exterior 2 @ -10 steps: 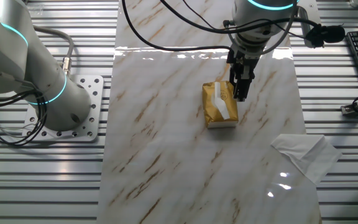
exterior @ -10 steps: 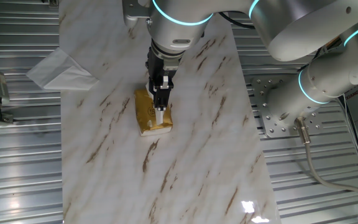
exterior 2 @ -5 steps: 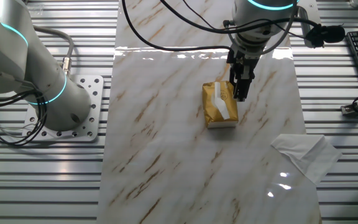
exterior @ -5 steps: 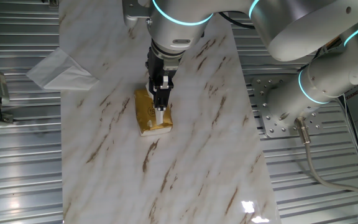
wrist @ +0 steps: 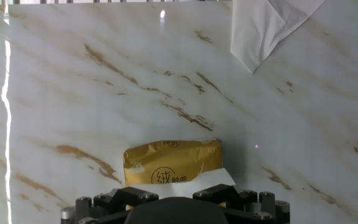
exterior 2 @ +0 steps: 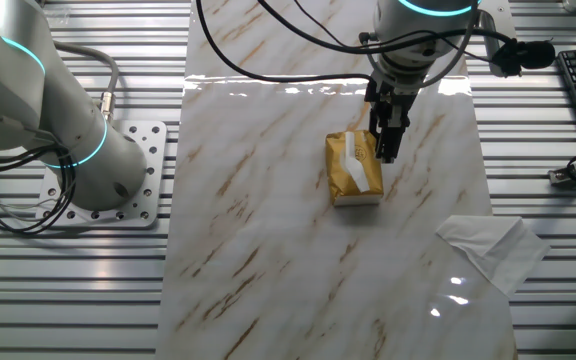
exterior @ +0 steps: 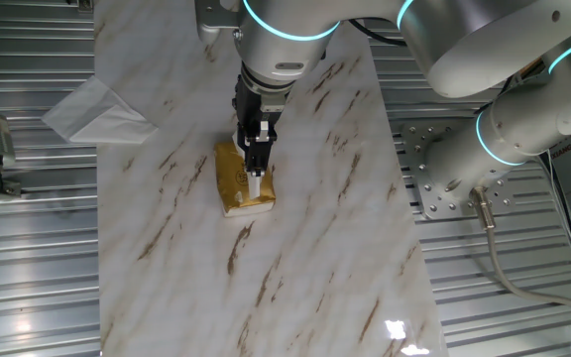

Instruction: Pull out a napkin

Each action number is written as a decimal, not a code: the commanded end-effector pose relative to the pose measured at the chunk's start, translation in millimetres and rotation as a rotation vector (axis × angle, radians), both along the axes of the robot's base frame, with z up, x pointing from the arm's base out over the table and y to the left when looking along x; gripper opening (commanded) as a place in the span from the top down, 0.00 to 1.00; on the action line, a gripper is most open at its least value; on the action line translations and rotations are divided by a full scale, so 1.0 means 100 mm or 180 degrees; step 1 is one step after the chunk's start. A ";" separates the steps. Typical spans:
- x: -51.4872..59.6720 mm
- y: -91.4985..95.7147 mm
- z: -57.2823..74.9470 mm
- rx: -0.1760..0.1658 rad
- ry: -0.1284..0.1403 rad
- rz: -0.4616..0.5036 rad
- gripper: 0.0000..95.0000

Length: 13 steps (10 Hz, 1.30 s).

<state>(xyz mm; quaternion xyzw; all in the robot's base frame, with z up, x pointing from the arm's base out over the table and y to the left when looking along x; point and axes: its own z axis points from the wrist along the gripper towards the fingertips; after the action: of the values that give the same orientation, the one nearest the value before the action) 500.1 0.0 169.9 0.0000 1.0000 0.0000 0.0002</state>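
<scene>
A: Since the gripper (exterior: pixel 256 175) sits right over the packet (exterior: pixel 238 179), where's the napkin (exterior 2: pixel 360 166)?

B: White strip poking from the slot, just under the tips. Jaws are wide open, not pinched on it.

A: Best move?

B: Pinch it, then pull straight up, slow, so it won't tear. Loose paper (exterior 2: pixel 491 250) lies well off to the side; ignore.

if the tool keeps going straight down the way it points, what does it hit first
Most likely the white napkin sticking out of the yellow-gold packet. The tool points down right over it. Whether the fingertips already touch it cannot be told, since depth is unclear.
</scene>
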 end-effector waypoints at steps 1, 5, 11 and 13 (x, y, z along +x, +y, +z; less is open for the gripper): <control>0.00 0.00 0.00 0.0070 0.0242 0.0285 1.00; 0.00 0.00 0.00 0.0241 0.0262 0.0220 1.00; 0.00 0.00 0.00 0.0115 0.0308 0.0247 1.00; 0.00 0.00 0.00 0.0057 0.0309 0.0245 1.00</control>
<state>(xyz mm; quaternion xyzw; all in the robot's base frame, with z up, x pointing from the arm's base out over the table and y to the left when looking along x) 499.0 0.5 170.4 -0.0376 0.9981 0.0088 -0.0480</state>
